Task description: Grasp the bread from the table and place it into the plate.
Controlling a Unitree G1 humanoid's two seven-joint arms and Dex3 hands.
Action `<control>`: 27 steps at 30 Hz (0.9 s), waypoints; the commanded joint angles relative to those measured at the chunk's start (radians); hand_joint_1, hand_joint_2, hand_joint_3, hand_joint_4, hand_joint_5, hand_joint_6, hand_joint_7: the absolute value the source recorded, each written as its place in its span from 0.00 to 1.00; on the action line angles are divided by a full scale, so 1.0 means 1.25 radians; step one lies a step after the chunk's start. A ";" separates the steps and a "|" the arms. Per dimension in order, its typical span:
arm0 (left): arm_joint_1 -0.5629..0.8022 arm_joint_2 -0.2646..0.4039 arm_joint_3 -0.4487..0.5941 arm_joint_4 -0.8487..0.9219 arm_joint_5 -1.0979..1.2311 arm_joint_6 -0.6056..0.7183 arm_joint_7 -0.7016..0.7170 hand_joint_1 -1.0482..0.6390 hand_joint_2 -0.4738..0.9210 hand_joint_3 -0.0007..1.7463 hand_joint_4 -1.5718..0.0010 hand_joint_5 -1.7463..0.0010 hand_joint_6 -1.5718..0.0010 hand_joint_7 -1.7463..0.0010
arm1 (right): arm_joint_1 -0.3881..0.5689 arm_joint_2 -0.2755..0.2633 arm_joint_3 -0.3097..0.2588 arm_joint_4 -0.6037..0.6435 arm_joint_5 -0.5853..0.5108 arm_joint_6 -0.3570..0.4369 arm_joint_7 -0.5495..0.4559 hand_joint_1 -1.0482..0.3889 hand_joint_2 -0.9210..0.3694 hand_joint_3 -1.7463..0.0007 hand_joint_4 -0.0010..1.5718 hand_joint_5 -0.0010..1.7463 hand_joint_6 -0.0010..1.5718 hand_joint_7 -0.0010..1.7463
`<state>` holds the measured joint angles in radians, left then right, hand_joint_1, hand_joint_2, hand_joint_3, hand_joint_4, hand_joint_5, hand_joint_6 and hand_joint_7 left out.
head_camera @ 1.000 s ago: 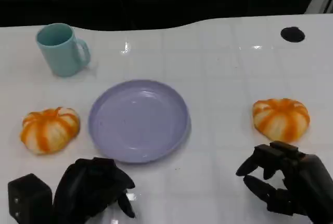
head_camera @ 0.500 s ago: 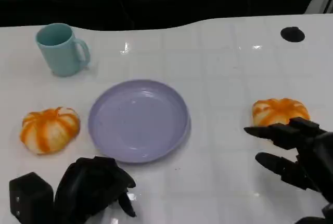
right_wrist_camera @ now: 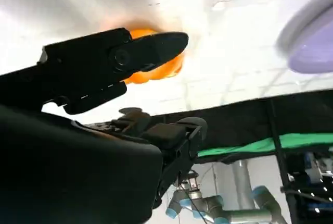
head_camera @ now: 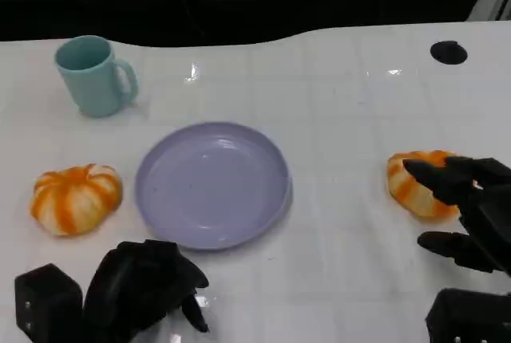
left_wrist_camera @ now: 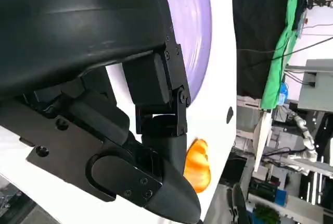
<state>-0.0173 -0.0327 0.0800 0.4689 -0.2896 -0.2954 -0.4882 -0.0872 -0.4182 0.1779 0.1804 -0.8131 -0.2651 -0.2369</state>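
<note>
Spread black fingers of the right hand (head_camera: 467, 215) are seen at about 4 o'clock on the white tiled table (head_camera: 343, 104), with nothing grasped between them. One upper finger (head_camera: 435, 175) lies across the right side of the round orange-and-white striped bread on the right (head_camera: 415, 183), while a lower finger is held apart below it, just beside the bun. Whether the upper finger actually touches the bread cannot be told from the head view. From the right wrist camera, the same bread (right_wrist_camera: 156, 70) is seen just past the tip of an extended finger (right_wrist_camera: 151, 47), partly covered by it.

A second orange-and-white striped bread (head_camera: 76, 198) is set at 9 o'clock, just beside the left rim of the round lavender plate (head_camera: 211, 183), which sits at the middle of the table with nothing on it. At 11 o'clock a pale teal mug (head_camera: 94, 76) is stood upright, its handle turned to the right. A small black round mark (head_camera: 449, 53) is seen at 2 o'clock near the far edge.

At 7 o'clock the left hand (head_camera: 148, 287) is held above the table, its fingers curled in on nothing, just below the plate's near rim.
</note>
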 commanded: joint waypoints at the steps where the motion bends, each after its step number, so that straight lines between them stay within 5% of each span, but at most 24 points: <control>1: -0.002 0.010 0.006 0.012 -0.002 -0.009 -0.007 0.00 0.92 0.00 0.03 0.51 0.00 0.72 | -0.034 -0.010 0.019 0.003 -0.018 0.059 0.030 0.35 0.02 0.99 0.04 0.13 0.16 0.00; 12: 0.004 0.010 0.004 0.009 0.003 -0.016 -0.005 0.00 0.92 0.00 0.03 0.51 0.00 0.72 | -0.134 0.009 0.094 0.100 -0.047 0.154 0.041 0.41 0.07 1.00 0.00 0.15 0.15 0.00; 27: 0.022 0.008 -0.002 -0.019 0.012 -0.012 0.003 0.00 0.91 0.00 0.03 0.50 0.00 0.71 | -0.286 0.040 0.166 0.357 -0.037 0.156 -0.004 0.44 0.07 1.00 0.00 0.17 0.16 0.00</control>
<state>-0.0043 -0.0347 0.0763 0.4565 -0.2793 -0.3082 -0.4868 -0.4115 -0.3675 0.3725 0.5762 -0.8649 -0.0715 -0.2252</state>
